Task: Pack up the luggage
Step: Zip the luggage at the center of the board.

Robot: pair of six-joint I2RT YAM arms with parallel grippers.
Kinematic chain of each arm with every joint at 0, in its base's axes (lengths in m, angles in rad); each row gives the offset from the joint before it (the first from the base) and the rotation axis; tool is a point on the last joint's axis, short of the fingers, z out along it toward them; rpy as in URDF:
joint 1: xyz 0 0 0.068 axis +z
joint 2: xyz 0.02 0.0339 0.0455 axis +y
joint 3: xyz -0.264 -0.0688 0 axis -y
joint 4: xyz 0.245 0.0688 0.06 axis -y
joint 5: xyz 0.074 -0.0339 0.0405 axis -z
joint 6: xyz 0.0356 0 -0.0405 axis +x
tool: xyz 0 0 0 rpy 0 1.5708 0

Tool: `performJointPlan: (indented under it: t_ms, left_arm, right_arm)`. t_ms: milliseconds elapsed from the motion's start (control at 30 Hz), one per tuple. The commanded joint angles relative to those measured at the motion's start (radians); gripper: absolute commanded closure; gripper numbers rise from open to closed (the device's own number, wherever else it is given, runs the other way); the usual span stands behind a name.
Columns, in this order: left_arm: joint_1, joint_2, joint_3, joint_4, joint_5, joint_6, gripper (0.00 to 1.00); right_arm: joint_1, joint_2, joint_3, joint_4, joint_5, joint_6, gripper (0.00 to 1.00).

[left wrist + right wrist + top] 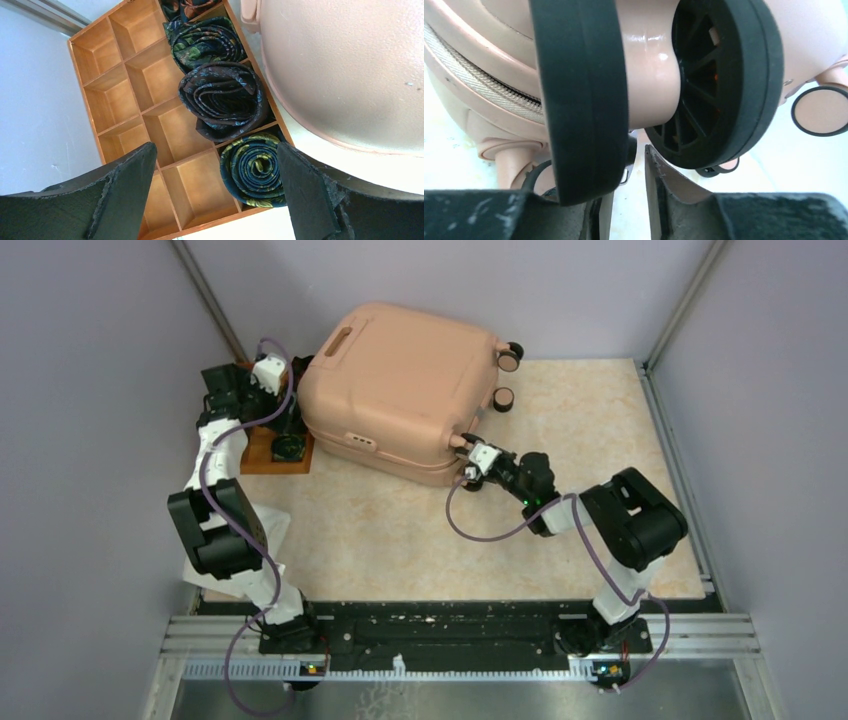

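The peach-pink luggage point(400, 380) lies shut on its side at the back of the table, its zip point(479, 75) closed. My right gripper point(467, 458) is at its near right corner, right under a black double wheel point(724, 80). Its jaws point(634, 160) stand a narrow gap apart with bare table showing between them; the wheel's left half point(584, 90) hides the left fingertip. My left gripper point(215, 155) hangs wide open over the orange tray point(125, 100) beside the luggage point(350, 75), holding nothing.
The tray point(262, 455) holds several rolled dark patterned ties point(220, 100) in the column nearest the luggage, one green-and-yellow roll point(255, 170) at the near end. Two more wheels point(503, 398) stick out at the luggage's right. Grey walls close in both sides.
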Motion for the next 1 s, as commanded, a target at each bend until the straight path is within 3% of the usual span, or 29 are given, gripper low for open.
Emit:
performJointPlan:
  t_ms: [0,167,433,967]
  left_arm:
    - [0.000,0.018,0.003,0.057,-0.013,-0.018,0.04]
    - [0.001,0.036,-0.001,0.067,-0.023,-0.023,0.05]
    - [-0.001,0.068,-0.010,0.085,-0.021,-0.014,0.08]
    - [-0.026,0.091,-0.007,0.050,0.164,0.009,0.18]
  right_arm:
    - [0.040,0.006,0.000,0.111,0.053,-0.089,0.75]
    - [0.085,0.025,-0.002,0.143,0.092,-0.127,0.80]
    - [0.110,0.043,-0.010,0.185,0.131,-0.121,1.00]
    - [0.186,-0.005,-0.058,0.210,0.170,-0.126,1.00]
